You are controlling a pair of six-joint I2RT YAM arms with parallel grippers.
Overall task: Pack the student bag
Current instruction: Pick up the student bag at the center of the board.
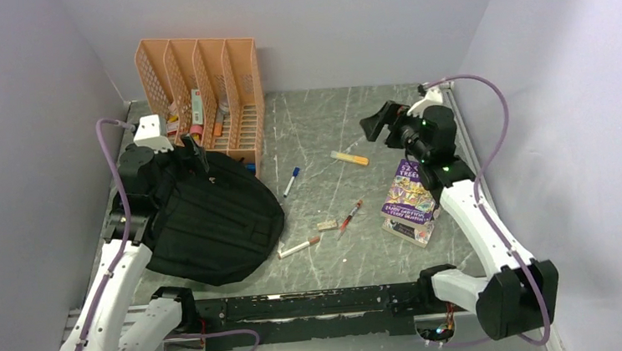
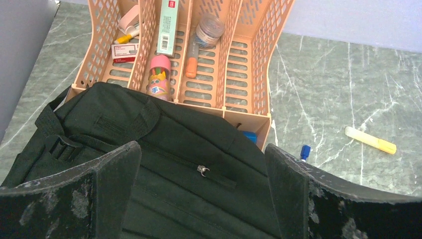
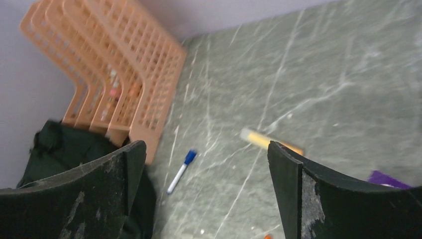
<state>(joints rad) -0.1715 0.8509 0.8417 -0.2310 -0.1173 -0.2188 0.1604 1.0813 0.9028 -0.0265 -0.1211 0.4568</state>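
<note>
End effector [image 2: 201, 149] over bag [image 2: 114, 109] beside organizer [image 2: 259, 59]

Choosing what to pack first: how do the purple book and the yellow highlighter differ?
The book is much bigger and blocky; the highlighter is a slim stick. The book is purple, the highlighter yellow with an orange end. Both lie flat on the table, outside the bag.

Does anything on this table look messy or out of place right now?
Nothing is spilled or broken. Scattered at odd angles on the table lie a blue-capped marker, a yellow highlighter and a red pen. The black backpack sits against the orange file rack, hiding its front edge.
</note>
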